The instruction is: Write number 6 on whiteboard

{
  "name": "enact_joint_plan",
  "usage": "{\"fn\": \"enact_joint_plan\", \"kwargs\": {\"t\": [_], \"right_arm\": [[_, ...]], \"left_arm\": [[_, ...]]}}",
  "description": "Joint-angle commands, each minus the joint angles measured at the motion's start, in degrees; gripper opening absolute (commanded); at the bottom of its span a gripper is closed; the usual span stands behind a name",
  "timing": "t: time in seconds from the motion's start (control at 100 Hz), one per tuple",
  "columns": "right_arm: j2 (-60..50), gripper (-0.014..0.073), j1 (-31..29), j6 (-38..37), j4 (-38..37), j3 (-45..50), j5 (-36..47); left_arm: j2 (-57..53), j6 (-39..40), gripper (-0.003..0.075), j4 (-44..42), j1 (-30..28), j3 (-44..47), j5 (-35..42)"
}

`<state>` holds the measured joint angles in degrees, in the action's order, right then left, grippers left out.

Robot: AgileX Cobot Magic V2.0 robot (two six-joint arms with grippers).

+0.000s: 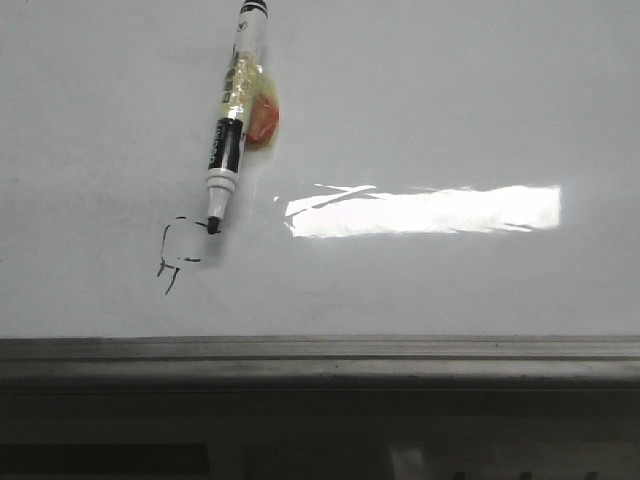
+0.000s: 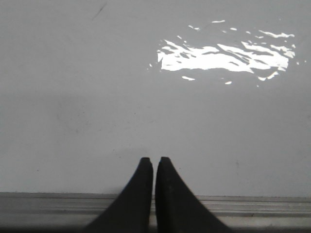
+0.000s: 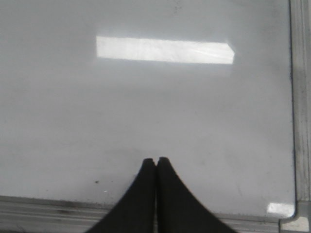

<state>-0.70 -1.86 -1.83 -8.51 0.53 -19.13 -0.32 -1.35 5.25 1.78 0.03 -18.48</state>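
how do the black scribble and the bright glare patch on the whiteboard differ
The scribble is thin, black, broken dashes; the glare patch is a wide, solid white bar. The scribble sits by the marker tip toward the robot's left; the glare lies to its right. Both sit low on the whiteboard.

Black-white marker (image 1: 232, 112), yellowish tape around barrel, tip beside broken black scribble (image 1: 176, 255).

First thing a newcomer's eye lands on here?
The marker lying at upper left of the whiteboard, its tip at a small broken black scribble; no finished 6 is visible. Next, the bright glare patch right of it. Both pincers, left and right, are shut and empty.
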Motion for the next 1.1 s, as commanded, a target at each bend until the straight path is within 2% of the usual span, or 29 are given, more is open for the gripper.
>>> {"fn": "enact_joint_plan", "kwargs": {"t": [0.0,0.93,1.09], "right_arm": [[-0.8,-0.0064,-0.3,0.2,-1.0,0.8,1.0],[-0.8,-0.0064,-0.3,0.2,-1.4,0.8,1.0],[-0.8,-0.0064,-0.3,0.2,-5.1,0.8,7.7]], "left_arm": [[-1.7,0.5,-0.0020,0.5,-0.1,1.4,4.0],[-1.7,0.5,-0.0020,0.5,-0.1,1.4,4.0],[-1.7,0.5,-0.0020,-0.7,-0.1,1.4,4.8]]}}
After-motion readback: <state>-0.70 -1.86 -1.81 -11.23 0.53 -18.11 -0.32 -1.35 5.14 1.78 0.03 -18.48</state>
